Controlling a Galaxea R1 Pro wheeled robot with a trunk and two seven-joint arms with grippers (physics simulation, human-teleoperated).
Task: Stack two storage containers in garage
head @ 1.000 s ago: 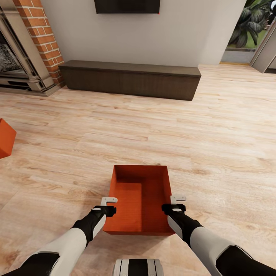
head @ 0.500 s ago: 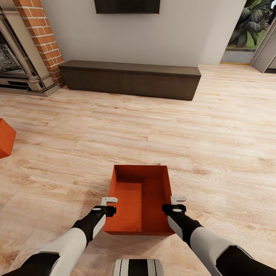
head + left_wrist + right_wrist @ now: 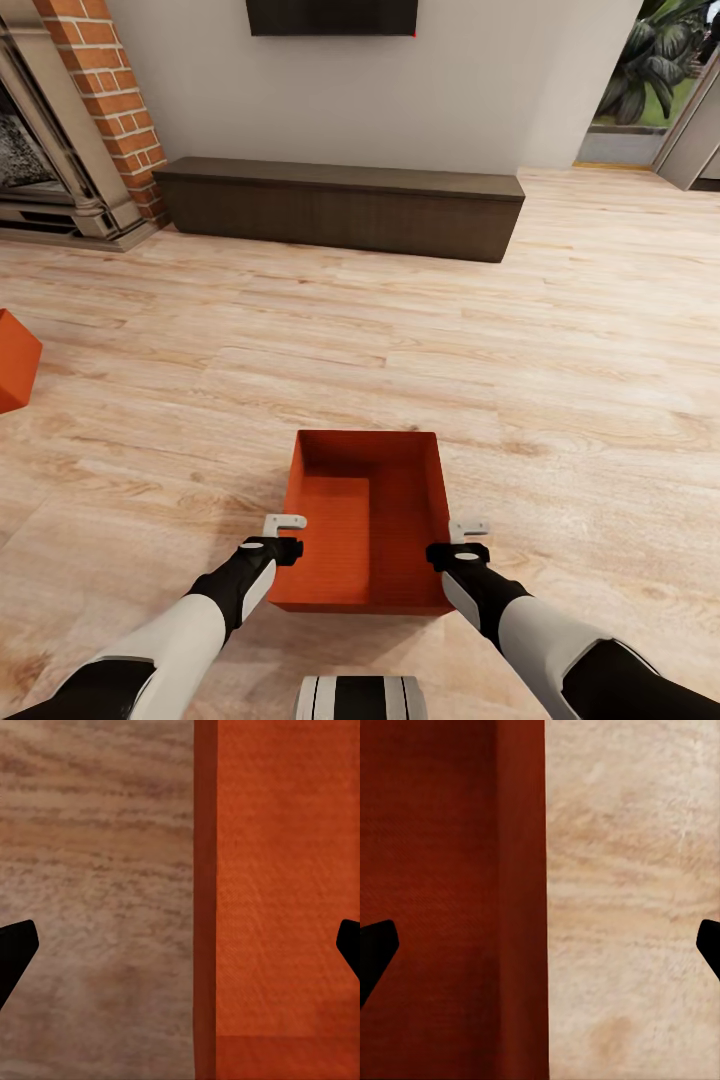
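One orange-red storage container point(image 3: 365, 520) stands on the living room's light wood floor just in front of me, open top up. My left gripper point(image 3: 285, 523) hangs open over its left wall point(image 3: 204, 900), one fingertip point(image 3: 15, 952) outside above the planks, the other over the inside. My right gripper point(image 3: 468, 527) is open above the right wall point(image 3: 521, 900), straddling it the same way. A corner of the second storage container point(image 3: 15, 360) shows at the left edge. Nothing is gripped.
A long dark low bench point(image 3: 340, 205) runs along the far wall under a black TV point(image 3: 332, 15). The brick fireplace point(image 3: 90, 100) stands at the far left. A glass door with plants behind it point(image 3: 660, 90) is at the far right. Open plank floor point(image 3: 560, 350) lies around.
My right gripper has shifted slightly outward and toward me over the container's right wall. The left arm and the container have not moved.
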